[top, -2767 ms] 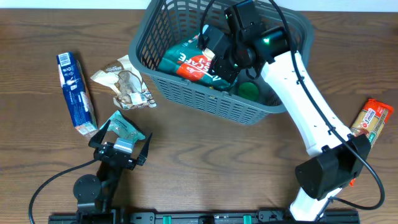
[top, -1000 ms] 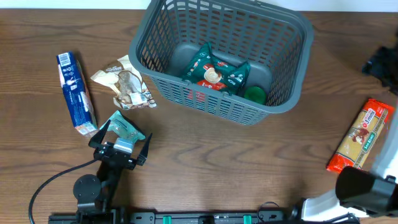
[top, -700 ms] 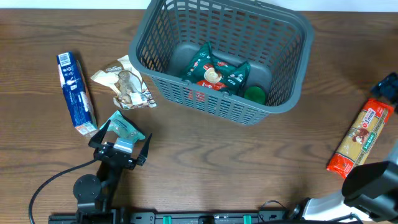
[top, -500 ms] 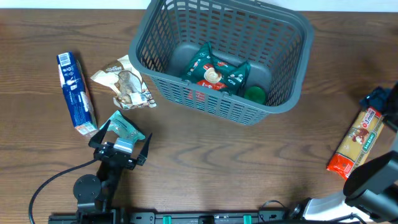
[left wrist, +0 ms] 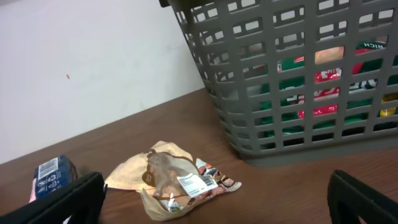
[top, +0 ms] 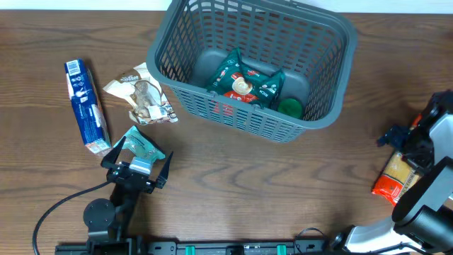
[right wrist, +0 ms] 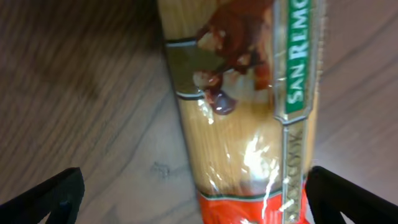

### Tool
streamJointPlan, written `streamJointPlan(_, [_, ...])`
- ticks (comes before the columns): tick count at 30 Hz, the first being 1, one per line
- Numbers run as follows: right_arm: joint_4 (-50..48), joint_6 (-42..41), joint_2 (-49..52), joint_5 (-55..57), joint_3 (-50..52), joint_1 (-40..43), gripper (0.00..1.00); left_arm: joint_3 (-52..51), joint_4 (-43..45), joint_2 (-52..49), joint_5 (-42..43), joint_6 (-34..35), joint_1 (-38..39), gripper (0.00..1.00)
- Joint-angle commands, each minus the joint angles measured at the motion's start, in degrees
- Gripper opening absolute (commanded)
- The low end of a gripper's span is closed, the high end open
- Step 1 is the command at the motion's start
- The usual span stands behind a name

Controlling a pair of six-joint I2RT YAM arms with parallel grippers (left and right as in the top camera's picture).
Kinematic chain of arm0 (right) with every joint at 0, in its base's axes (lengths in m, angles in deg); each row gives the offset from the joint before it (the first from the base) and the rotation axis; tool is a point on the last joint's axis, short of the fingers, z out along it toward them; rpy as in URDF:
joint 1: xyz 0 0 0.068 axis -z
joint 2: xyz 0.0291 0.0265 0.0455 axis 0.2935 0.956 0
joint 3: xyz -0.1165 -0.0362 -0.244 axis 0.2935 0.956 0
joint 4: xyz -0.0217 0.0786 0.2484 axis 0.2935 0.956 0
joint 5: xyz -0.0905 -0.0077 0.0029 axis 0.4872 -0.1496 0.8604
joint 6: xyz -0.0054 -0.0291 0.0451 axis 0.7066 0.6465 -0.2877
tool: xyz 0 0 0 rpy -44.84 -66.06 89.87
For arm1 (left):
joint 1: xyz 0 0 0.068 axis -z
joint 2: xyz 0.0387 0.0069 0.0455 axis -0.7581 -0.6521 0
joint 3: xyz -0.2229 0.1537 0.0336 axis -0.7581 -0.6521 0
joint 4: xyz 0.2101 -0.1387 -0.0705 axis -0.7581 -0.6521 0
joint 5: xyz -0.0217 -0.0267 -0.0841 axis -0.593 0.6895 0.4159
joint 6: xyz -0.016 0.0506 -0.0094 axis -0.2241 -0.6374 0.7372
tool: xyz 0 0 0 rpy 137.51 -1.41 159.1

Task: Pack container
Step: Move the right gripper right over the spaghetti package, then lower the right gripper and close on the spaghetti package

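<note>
The container (top: 331, 117), a dark grey slotted basket, stands at the back centre with a green and red packet (top: 244, 83) and a green round thing (top: 289, 108) inside it. My right gripper (top: 413, 140) hangs open over a long spaghetti packet (top: 393, 178) at the right edge. In the right wrist view the spaghetti packet (right wrist: 249, 106) lies by the right finger, with bare table between it and the left finger. My left gripper (top: 136, 161) rests open near the front left, with a teal packet (top: 144, 146) lying at its fingertips. The left wrist view faces the container (left wrist: 280, 81).
A tan snack packet (top: 141, 95) lies left of the basket and also shows in the left wrist view as the tan packet (left wrist: 171, 180). A blue packet (top: 85, 105) lies at the far left.
My right arm left the basket, with the green and red packet lying inside, swung to the right edge and came down over the spaghetti packet. The left arm stayed still.
</note>
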Motion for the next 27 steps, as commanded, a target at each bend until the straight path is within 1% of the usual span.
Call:
streamJointPlan(1, [-1.0,2.5,0.0,-1.1,-0.5,1.5,0.99,-1.0,-2.0,0.0,1.0,-0.5,0.2,0.99])
streamJointPlan(9, [-0.8,3.2,0.0,-2.7,-0.8,7.7,0.99,-1.0,-2.0,0.0,1.0,-0.5,0.2,0.99])
streamJointPlan(18, [-2.8,7.7,0.0,-13.1,-0.8,16.9,0.98,-1.0,-2.0,0.0,1.0,-0.5,0.2,0.99])
streamJointPlan(22, [-4.8,10.5,0.0,-14.9,-0.8,17.2,0.97,-1.0,-2.0,0.0,1.0,-0.5,0.2,0.99])
streamJointPlan(27, [-7.3,13.8,0.0,-15.0,-0.8,14.4,0.97,-1.0,-2.0,0.0,1.0,-0.5,0.2,0.99])
